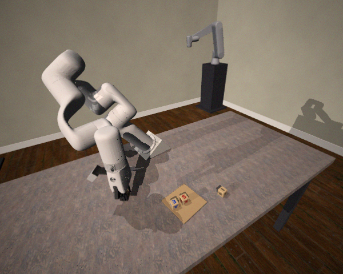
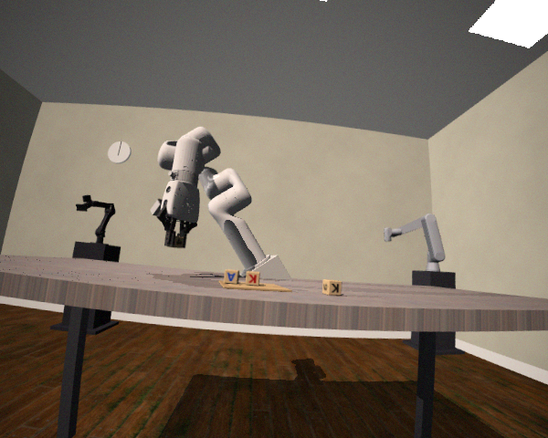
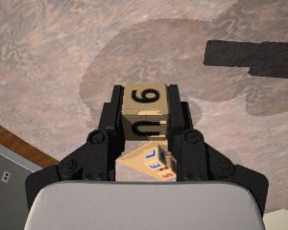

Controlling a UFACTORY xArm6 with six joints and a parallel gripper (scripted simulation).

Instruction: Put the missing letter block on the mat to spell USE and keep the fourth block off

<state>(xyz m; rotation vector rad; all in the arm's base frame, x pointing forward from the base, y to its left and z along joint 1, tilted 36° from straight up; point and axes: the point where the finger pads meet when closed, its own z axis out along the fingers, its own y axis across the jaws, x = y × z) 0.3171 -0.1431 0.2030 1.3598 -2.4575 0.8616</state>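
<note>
My gripper (image 1: pixel 123 197) (image 2: pixel 174 241) (image 3: pixel 146 99) is shut on a wooden letter block (image 3: pixel 144 115). In the wrist view the block shows a black "9" face and a black "U" face. The gripper hangs above the table, left of the tan mat (image 1: pixel 192 213) (image 2: pixel 275 287). On the mat stand two blocks side by side: one with a blue E on top (image 1: pixel 174 202) (image 2: pixel 230 276) and one with a red S on top (image 1: pixel 184 198) (image 2: pixel 252 277). A fourth block (image 1: pixel 222 191) (image 2: pixel 332 286) lies on the table off the mat, to its right in the top view.
My arm's base plate (image 1: pixel 156 144) sits at the table's back edge. The table's front edge (image 1: pixel 254 224) runs close to the mat. Two other arms on dark pedestals (image 1: pixel 212 85) (image 2: pixel 96 249) stand on the floor beyond the table.
</note>
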